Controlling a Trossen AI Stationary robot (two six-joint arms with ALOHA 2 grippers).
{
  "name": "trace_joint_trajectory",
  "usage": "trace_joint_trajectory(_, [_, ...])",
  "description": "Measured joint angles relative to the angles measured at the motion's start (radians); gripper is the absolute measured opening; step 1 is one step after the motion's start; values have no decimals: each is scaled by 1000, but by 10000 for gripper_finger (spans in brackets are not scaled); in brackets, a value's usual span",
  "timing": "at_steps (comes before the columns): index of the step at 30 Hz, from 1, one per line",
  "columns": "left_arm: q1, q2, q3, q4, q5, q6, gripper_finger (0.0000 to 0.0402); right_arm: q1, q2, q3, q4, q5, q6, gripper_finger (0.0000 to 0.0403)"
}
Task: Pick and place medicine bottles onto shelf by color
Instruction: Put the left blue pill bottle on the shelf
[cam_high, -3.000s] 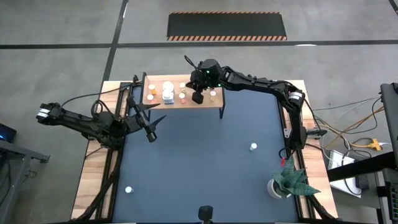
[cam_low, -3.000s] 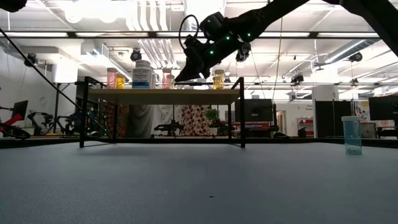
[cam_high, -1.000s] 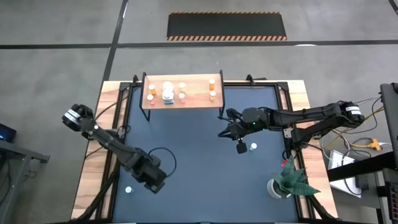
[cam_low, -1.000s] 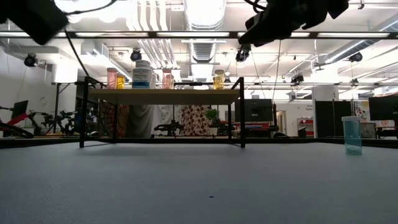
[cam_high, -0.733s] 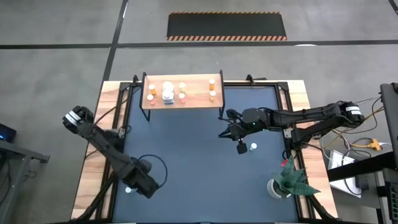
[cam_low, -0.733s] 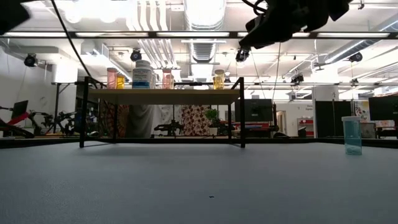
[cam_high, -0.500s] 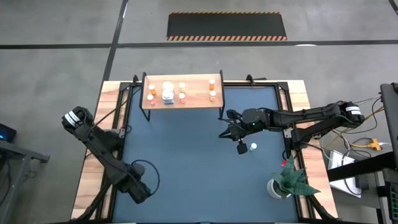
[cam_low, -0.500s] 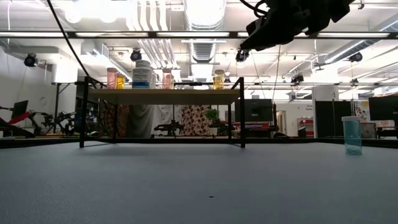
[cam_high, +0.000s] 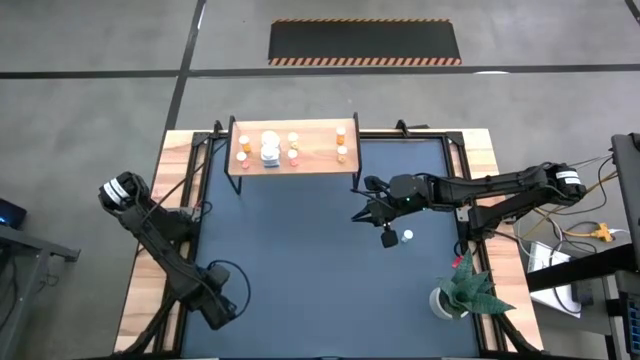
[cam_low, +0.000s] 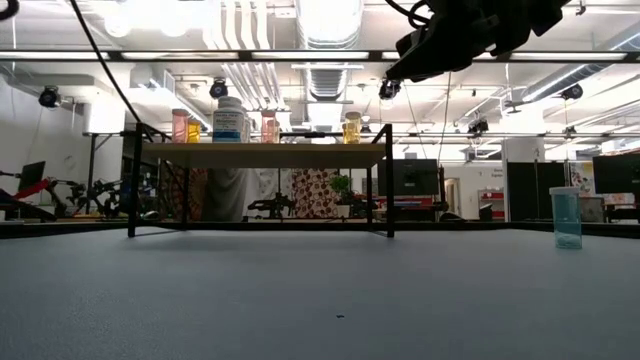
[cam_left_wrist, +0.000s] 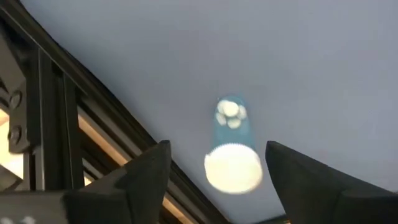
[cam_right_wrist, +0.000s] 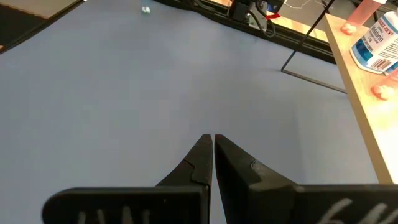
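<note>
— While your left gripper (cam_high: 216, 308) hangs well out from the shelf (cam_high: 315, 162), off past its left end on the operator's side of the mat, what sits between its fingers (cam_left_wrist: 149, 173)?

— One small bottle (cam_left_wrist: 233, 169) with a bluish clear body. It stands upright on the mat, long axis vertical, white cap up toward your wrist camera. Your jaws are spread wide, one finger on each side of it with a gap on both sides, so nothing is gripped. From above, the gripper hides the bottle.

— And on the shelf itself?

— Your shelf carries two groups, all upright with caps up. Toward its left end is a cluster of small bottles (cam_high: 246, 150) with orange or pinkish bodies, gathered round two larger white bottles (cam_low: 229, 120) with blue labels. Toward its right end two more small bottles (cam_high: 341, 141) stand apart from that cluster, one behind the other; the one visible from table height is yellowish (cam_low: 351, 128).

— Then your right side?

— Your right gripper (cam_high: 387, 238) hovers above the mat out in front of the shelf's right end, raised higher than the shelf top. Its jaws are pressed together with nothing between them. Just beside it, on the side away from the shelf's middle, another small bluish bottle (cam_high: 407, 236) stands on the mat, axis vertical, white cap up, not touched. Farther from the shelf on that side is a white pot with a green plant (cam_high: 455, 297).
</note>
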Motion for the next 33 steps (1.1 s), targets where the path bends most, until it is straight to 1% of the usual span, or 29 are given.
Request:
trace_joint_trajectory(4, [0, 0, -17, 18, -2, 14, 217, 0, 0, 0, 0, 0, 0, 9])
trace_joint_trajectory(9, [0, 0, -17, 21, -3, 24, 168, 0, 0, 0, 0, 0, 6, 9])
trace_joint_trajectory(15, [1, 0, 2, 36, -2, 25, 117, 0, 0, 0, 0, 0, 6, 9])
trace_joint_trajectory(18, [18, 0, 31, 57, -1, 26, 101, 0, 0, 0, -1, 1, 3, 9])
trace_joint_trajectory(21, [61, 0, 65, 124, -2, 51, 97, 0, 0, 0, -2, 1, -4, 9])
trace_joint_trajectory(24, [124, 2, 120, 193, -4, 135, 98, 0, 0, 0, -10, 1, -16, 9])
trace_joint_trajectory(27, [200, 18, 185, 225, -32, 270, 98, 0, 0, 0, -31, 2, -21, 9])
trace_joint_trajectory(33, [379, 84, 371, 221, -37, 703, 98, 0, 1, -1, -88, 2, -26, 9])
